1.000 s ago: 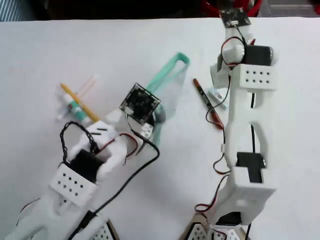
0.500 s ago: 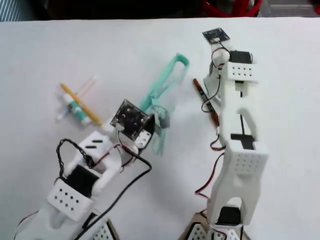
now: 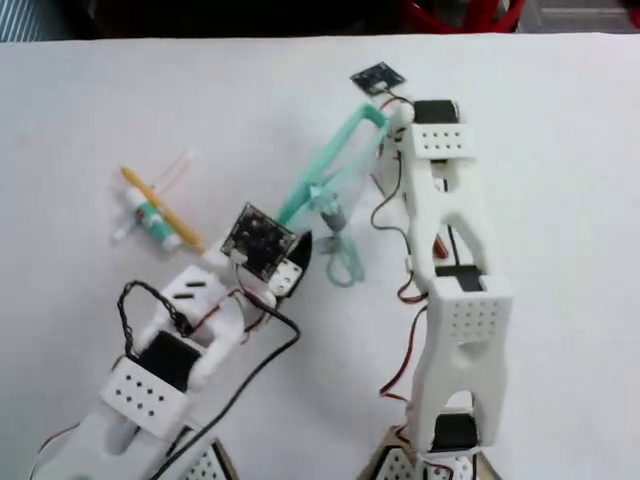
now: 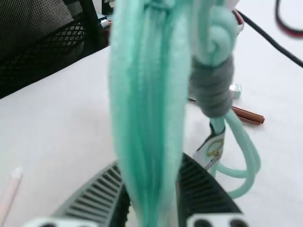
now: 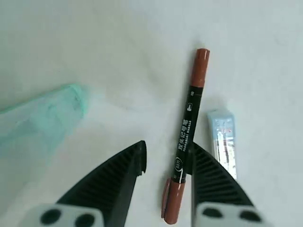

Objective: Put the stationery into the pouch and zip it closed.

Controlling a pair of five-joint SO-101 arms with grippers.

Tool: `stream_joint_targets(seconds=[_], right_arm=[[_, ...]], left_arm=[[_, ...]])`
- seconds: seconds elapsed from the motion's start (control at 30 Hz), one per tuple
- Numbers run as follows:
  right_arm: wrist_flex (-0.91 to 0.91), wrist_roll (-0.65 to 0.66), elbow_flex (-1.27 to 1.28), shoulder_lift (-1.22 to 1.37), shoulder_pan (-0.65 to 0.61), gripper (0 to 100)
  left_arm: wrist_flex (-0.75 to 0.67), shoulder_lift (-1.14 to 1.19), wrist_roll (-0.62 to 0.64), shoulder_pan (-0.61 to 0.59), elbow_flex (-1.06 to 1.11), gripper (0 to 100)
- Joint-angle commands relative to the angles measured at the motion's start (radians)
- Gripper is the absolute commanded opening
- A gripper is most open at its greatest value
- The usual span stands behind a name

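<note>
The teal mesh pouch (image 3: 330,170) stands on edge, running from my left gripper (image 3: 298,262) up to its far corner (image 3: 368,116). In the left wrist view that gripper (image 4: 149,189) is shut on the pouch's edge (image 4: 147,104), with a grey cord stopper (image 4: 213,87) and teal cord loop (image 4: 239,161) hanging beside it. My right gripper (image 5: 166,151) is open just above the table. A brown and black marker (image 5: 189,118) lies between its fingers, close to one of them. A small white tube (image 5: 222,142) lies beside the marker.
A yellow pencil (image 3: 160,208), a white and green stick (image 3: 148,216) and a clear pen (image 3: 175,170) lie together at the left. The right arm (image 3: 450,260) stretches over the marker's spot. Cables trail near both arm bases.
The right arm has swung left, bringing its wrist to the pouch's far corner. The left gripper drew back slightly with the pouch, which now stands narrower and more on edge.
</note>
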Motion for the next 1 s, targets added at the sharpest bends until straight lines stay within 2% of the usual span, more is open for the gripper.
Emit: stream_joint_targets(seconds=[0.0,0.17,0.6,0.97], right_arm=[[0.002,0.014,-0.044,0.025,-0.004,13.5],[-0.053,0.014,-0.046,0.107,0.015,13.5],[-0.102,0.009,-0.046,0.061,0.048,13.5],[-0.067,0.009,-0.046,0.022,0.059,13.5]], left_arm=[[-0.031,-0.018,0.011,-0.025,-0.005,12],[-0.051,-0.015,0.011,-0.027,0.000,12],[-0.084,-0.015,0.011,-0.027,0.015,12],[-0.083,-0.015,0.011,-0.027,0.015,12]])
